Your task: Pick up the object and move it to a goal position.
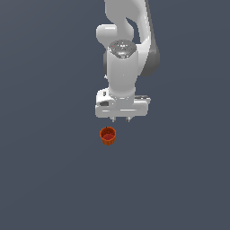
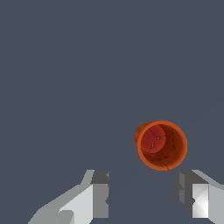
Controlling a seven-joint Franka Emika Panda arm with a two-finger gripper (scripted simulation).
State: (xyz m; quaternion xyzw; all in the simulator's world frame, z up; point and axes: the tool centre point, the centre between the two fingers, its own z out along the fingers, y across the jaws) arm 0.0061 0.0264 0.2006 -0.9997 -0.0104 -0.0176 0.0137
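- Exterior view, starting at its left: nothing but the flat slate-grey floor [image 1: 45, 157], and no goal marker shows in either picture, so where the cup must end up cannot be told.
- Moving toward the middle, the orange-red cup [image 1: 108, 135] stands upright on that floor, mouth up, its darker red inside showing — a pose that leaves its tapered outer wall free for a pinch from the sides.
- Just to the right of it and higher in that view hangs the white gripper [image 1: 121, 120], pointing straight down under the arm [image 1: 121, 67]. It is near the cup but apart from it, not yet centred over it.
- Wrist view confirms this: the two fingers [image 2: 98, 197] are spread, with a gap wider than the cup, and nothing is between them. The cup lies beyond the fingertips and nearer one finger than the other.
- My reading: this is the approach — the hand is held wide so the cup can slip between the pads once the arm shifts over it and descends.
- Risk, as I judge it: descending off-centre could let a fingertip clip the rim and tip the cup.
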